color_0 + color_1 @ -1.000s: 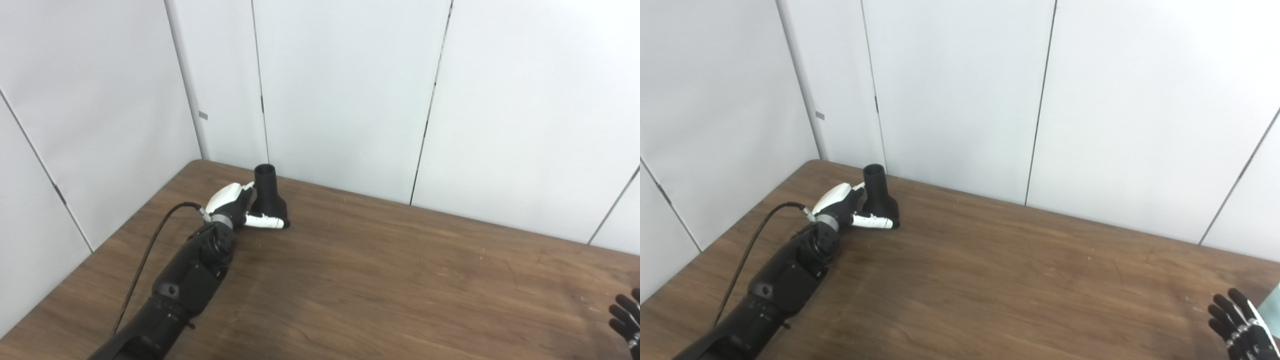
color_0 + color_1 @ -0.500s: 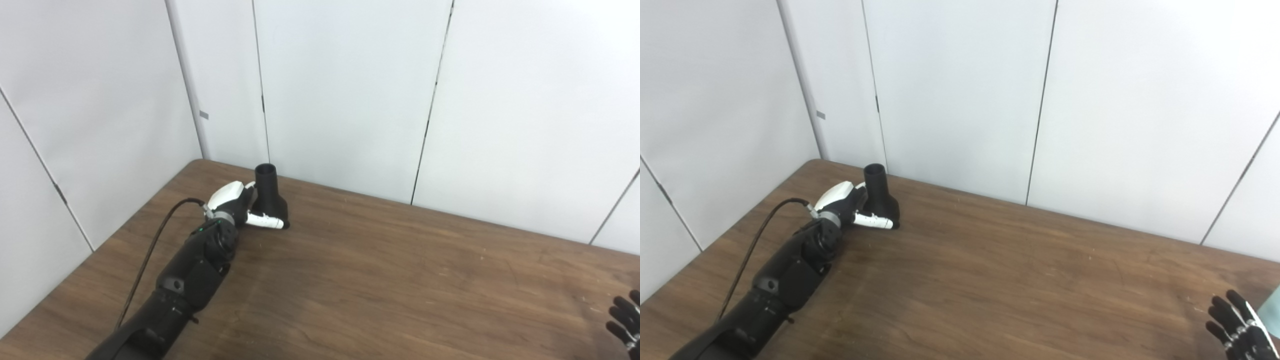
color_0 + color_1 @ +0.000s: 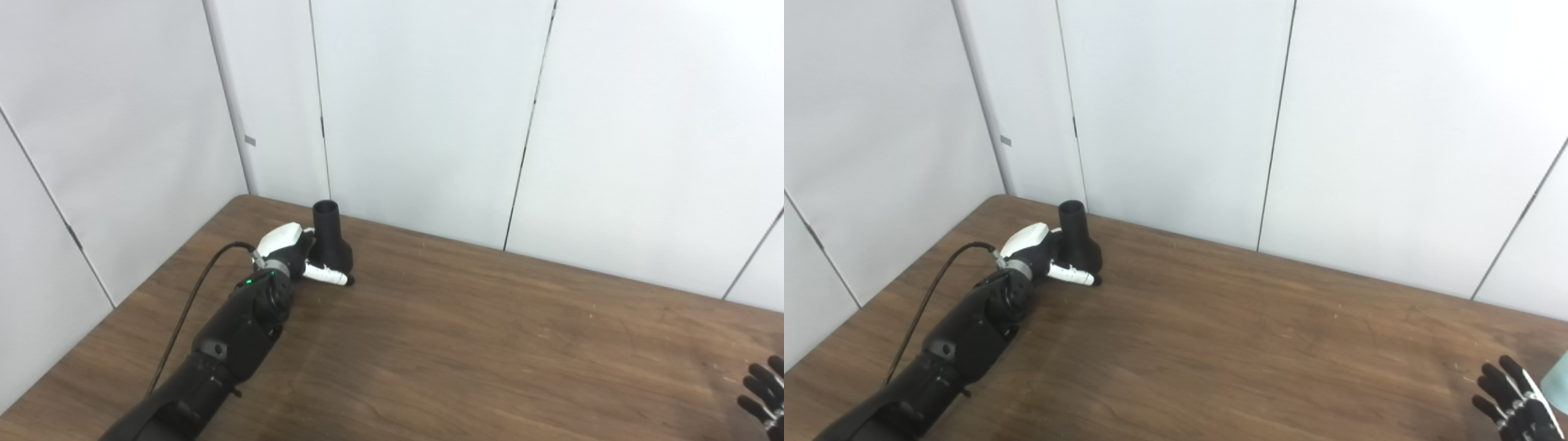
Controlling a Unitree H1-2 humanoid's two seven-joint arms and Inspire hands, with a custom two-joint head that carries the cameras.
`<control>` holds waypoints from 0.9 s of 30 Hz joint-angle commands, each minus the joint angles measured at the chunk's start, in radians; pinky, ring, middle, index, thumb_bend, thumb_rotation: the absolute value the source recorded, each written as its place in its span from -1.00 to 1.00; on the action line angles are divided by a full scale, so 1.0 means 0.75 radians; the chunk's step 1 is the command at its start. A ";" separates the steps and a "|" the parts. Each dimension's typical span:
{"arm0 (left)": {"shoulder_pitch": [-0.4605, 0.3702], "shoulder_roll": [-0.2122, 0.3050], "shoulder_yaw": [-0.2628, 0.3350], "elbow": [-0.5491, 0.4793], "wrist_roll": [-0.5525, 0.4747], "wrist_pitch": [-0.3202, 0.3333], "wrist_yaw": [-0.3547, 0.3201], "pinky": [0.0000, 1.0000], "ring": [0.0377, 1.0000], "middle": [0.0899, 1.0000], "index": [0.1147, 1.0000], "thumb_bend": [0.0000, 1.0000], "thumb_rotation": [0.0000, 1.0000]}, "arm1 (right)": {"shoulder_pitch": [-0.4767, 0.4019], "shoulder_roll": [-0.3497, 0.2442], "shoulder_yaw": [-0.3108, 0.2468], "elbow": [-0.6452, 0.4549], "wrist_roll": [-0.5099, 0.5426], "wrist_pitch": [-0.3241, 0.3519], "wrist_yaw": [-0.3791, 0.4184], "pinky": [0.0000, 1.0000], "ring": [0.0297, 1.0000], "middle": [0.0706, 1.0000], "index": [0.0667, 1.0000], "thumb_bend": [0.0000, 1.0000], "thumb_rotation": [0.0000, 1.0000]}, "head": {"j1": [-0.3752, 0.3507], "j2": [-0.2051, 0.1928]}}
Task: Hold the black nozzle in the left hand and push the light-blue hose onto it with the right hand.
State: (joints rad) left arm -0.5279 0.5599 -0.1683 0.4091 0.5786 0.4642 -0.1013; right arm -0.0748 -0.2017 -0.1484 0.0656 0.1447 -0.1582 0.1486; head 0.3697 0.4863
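While the left hand (image 3: 293, 256) wraps the upright black nozzle (image 3: 331, 242) at eleven o'clock, its flared base looks rigid, light; right hand (image 3: 1513, 404), fingers spread, waits empty at four o'clock.

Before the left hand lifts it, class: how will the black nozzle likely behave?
The nozzle looks like stiff moulded plastic, so it should keep its shape. Its wide base on the table probably resists tipping. The left hand wraps its smooth flare, which might slip.
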 commanded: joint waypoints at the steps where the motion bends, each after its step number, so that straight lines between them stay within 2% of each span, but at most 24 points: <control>1: -0.051 0.039 -0.008 -0.021 0.023 -0.008 -0.001 1.00 1.00 0.83 0.63 0.99 -0.13 | 0.043 0.013 0.013 0.032 0.007 -0.006 0.001 0.66 0.77 0.75 0.83 0.31 1.00 | 0.000 0.001; 9: -0.054 0.055 -0.020 -0.018 0.017 -0.018 -0.004 1.00 0.95 0.76 0.56 0.92 -0.20 | 0.048 0.017 0.014 0.023 0.006 0.001 0.000 0.66 0.77 0.75 0.83 0.30 1.00 | 0.001 0.008; 13: -0.052 0.056 -0.016 -0.021 0.016 -0.022 0.007 1.00 0.88 0.68 0.49 0.81 -0.33 | 0.050 0.017 0.012 0.022 0.008 0.003 0.000 0.68 0.77 0.74 0.83 0.30 1.00 | 0.000 0.010; 17: -0.046 0.050 0.000 -0.022 0.008 -0.047 0.045 1.00 0.76 0.48 0.31 0.70 -0.50 | 0.051 0.020 0.012 0.012 0.009 0.013 -0.003 0.69 0.77 0.74 0.83 0.31 1.00 | -0.001 0.013; 18: -0.043 0.046 0.009 -0.022 0.003 -0.057 0.061 1.00 0.69 0.35 0.21 0.64 -0.64 | 0.053 0.021 0.012 0.009 0.010 0.014 -0.003 0.66 0.77 0.73 0.83 0.31 1.00 | -0.001 0.013; 20: -0.036 0.040 0.023 -0.023 -0.003 -0.073 0.084 1.00 0.61 0.25 0.09 0.59 -0.81 | 0.057 0.023 0.011 0.001 0.012 0.017 -0.004 0.64 0.77 0.73 0.83 0.32 1.00 | -0.005 0.018; 21: -0.031 0.037 0.030 -0.022 -0.005 -0.083 0.100 1.00 0.58 0.22 -0.05 0.27 -0.85 | 0.059 0.023 0.011 -0.003 0.013 0.019 -0.004 0.64 0.77 0.73 0.83 0.32 1.00 | -0.005 0.018; 22: -0.027 0.034 0.038 -0.018 -0.006 -0.095 0.118 1.00 0.56 0.21 -0.10 0.16 -0.87 | 0.061 0.023 0.010 -0.005 0.015 0.021 -0.004 0.64 0.77 0.73 0.83 0.32 1.00 | -0.005 0.019; 27: -0.018 0.014 0.066 0.022 -0.001 -0.152 0.213 1.00 0.50 0.15 -0.17 0.05 -0.90 | 0.065 0.025 0.009 -0.015 0.015 0.027 -0.005 0.62 0.77 0.73 0.83 0.31 1.00 | -0.001 0.022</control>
State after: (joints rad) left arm -0.5233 0.5503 -0.1291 0.4211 0.5680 0.3616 0.0210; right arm -0.0613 -0.1989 -0.1486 0.0422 0.1427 -0.1312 0.1480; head 0.3682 0.5016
